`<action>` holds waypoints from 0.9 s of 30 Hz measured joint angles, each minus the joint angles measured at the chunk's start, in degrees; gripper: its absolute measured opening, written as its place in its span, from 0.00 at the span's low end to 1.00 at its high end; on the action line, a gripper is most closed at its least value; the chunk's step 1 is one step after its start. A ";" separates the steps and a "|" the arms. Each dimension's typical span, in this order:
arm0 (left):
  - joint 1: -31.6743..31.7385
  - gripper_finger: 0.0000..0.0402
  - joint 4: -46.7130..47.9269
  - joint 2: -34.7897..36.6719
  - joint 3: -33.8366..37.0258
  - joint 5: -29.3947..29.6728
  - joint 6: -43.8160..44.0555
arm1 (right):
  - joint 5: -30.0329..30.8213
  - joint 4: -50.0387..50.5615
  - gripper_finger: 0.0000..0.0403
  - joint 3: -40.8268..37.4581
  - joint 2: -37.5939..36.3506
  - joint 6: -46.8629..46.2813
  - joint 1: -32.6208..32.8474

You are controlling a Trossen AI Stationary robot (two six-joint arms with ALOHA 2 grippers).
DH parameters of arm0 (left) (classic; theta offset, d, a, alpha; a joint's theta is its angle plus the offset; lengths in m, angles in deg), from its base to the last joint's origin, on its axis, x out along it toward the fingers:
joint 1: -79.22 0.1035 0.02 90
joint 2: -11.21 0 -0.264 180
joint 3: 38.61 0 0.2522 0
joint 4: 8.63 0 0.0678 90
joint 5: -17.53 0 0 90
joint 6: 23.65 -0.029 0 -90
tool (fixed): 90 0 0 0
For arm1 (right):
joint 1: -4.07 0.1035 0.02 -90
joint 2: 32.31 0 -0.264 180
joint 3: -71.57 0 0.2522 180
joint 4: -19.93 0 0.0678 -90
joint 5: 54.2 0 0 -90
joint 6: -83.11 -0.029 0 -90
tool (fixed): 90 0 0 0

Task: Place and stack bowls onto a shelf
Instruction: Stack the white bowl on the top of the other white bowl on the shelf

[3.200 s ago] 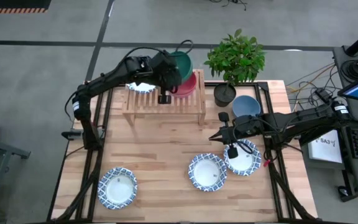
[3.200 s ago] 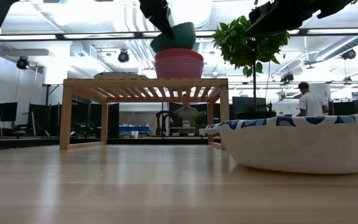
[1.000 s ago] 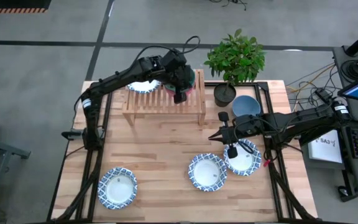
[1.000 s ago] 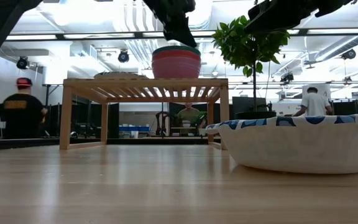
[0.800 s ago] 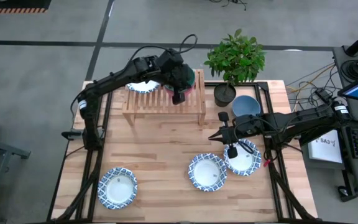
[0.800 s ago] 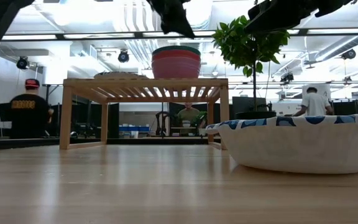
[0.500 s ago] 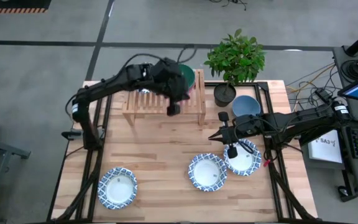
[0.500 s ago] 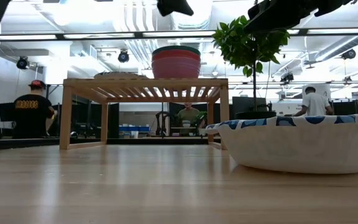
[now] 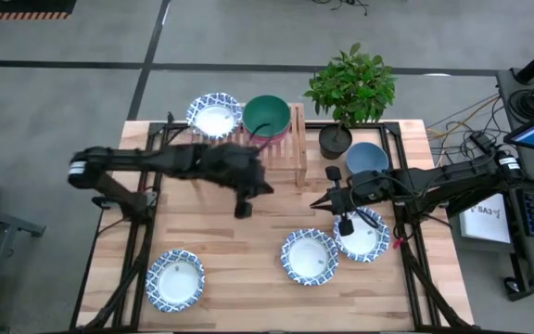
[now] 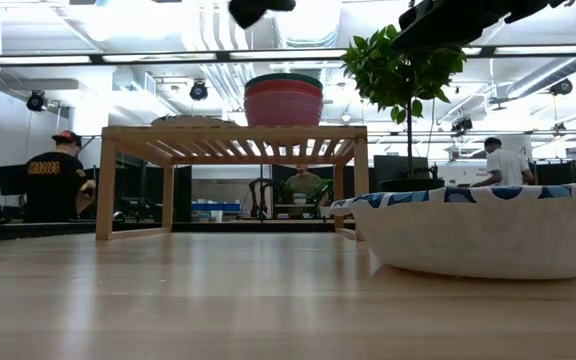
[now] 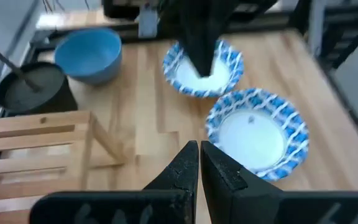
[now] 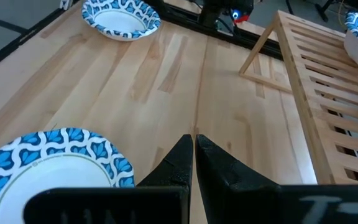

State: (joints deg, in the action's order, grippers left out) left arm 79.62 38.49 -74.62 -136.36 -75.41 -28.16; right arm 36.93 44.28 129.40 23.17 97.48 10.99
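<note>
The left gripper (image 9: 241, 210) has its two dark fingers (image 11: 188, 163) pressed together with nothing between them. It hangs above bare wood near the middle of the table (image 9: 239, 255), just in front of the shelf (image 9: 286, 158), with its arm reaching in from the table's left edge.

The right gripper (image 9: 345, 225) also has its fingers (image 12: 180, 155) pinched tight and empty. It hovers over the rim of a patterned bowl (image 9: 362, 235) near the table's right edge, its arm stretching in from the right.

On the shelf, at the table's far edge, a green bowl (image 9: 267, 116) sits on top of a stack at the right end; the low view shows the green rim above reddish-pink bowls (image 10: 284, 103) nested beneath it. A patterned bowl (image 9: 214, 115) lies at the shelf's left end, just beside the stack.

A blue bowl (image 9: 367, 159) rests by the right edge of the table, next to the black pot (image 9: 336, 141) of a leafy plant (image 9: 351, 85) at the far right corner. Another patterned bowl (image 9: 310, 256) sits touching or nearly touching the one under the right gripper, toward the near edge. A fourth patterned bowl (image 9: 175, 279) lies well apart at the near left corner.

In the room behind, a person in a dark shirt (image 10: 48, 184) stands at the left.
</note>
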 joint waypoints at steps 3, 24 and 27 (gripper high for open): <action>-3.13 0.00 -7.86 6.10 8.46 3.02 2.08 | 0.02 -0.75 0.02 0.00 0.00 -1.62 0.00; -13.18 0.00 -25.77 32.41 39.98 19.77 5.09 | -3.23 4.44 0.02 1.34 3.30 -32.50 0.09; -13.18 0.00 -25.61 33.09 41.29 20.51 5.10 | -5.97 11.50 0.02 4.44 5.38 -38.52 0.10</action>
State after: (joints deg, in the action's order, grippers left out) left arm 66.44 12.88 -41.53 -95.07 -54.90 -23.06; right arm 30.96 55.78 133.84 28.56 58.96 11.09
